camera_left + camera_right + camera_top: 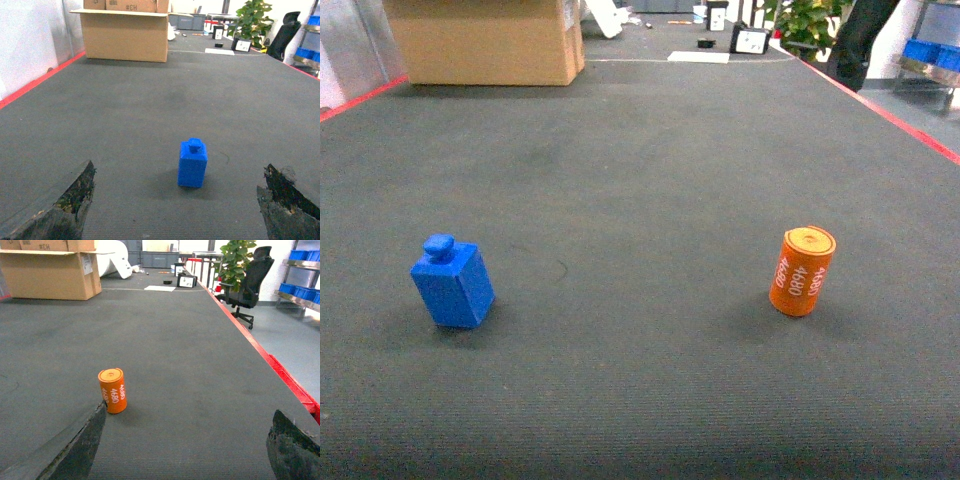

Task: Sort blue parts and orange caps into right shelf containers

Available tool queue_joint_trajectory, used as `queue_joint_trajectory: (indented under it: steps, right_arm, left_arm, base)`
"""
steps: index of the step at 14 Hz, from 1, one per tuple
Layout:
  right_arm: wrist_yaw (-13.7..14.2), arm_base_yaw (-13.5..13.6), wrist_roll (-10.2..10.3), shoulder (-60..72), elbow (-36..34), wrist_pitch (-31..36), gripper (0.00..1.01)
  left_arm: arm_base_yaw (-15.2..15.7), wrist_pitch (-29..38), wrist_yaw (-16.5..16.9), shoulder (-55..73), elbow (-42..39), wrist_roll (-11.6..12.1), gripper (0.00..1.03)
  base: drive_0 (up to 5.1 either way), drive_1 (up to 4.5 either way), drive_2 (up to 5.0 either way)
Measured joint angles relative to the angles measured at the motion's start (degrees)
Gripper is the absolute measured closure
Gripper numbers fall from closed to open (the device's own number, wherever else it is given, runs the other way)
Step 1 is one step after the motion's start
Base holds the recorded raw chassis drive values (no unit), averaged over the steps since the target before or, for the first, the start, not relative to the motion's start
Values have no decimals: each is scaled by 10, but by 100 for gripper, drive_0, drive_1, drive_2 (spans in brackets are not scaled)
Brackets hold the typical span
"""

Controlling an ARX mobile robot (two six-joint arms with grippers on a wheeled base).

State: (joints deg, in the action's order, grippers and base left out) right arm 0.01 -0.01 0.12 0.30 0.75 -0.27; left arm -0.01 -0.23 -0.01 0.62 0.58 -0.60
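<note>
The left fingers [60, 210] are spread wide and empty, the blue part [192, 163] upright on the grey table top [640, 180] between them. The right fingers [75, 450] are likewise released; the orange cap [112, 390] stands just beyond the left one.

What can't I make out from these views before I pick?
- Steel shelf with blue bins: right wrist view, cut off by the edge; its interior is unseen.
- Both tools: fingers are cropped at the bottom, bases unseen.
- Orange cylindrical cap: far side hidden.
</note>
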Motion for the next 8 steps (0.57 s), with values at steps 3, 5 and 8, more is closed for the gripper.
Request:
queue_joint_trajectory:
  steps: [3, 5, 8]
  right_arm:
    - [0, 0, 0, 0, 0, 0, 3]
    - [0, 0, 0, 0, 0, 0, 3]
    - [0, 0, 0, 0, 0, 0, 3]
  left_arm:
    - [0, 0, 0, 0, 0, 0, 5]
    - [0, 0, 0, 0, 0, 0, 5]
    - [0, 0, 0, 0, 0, 0, 5]
  base:
    - [0, 0, 0]
    - [0, 0, 0]
    - [0, 0, 0]
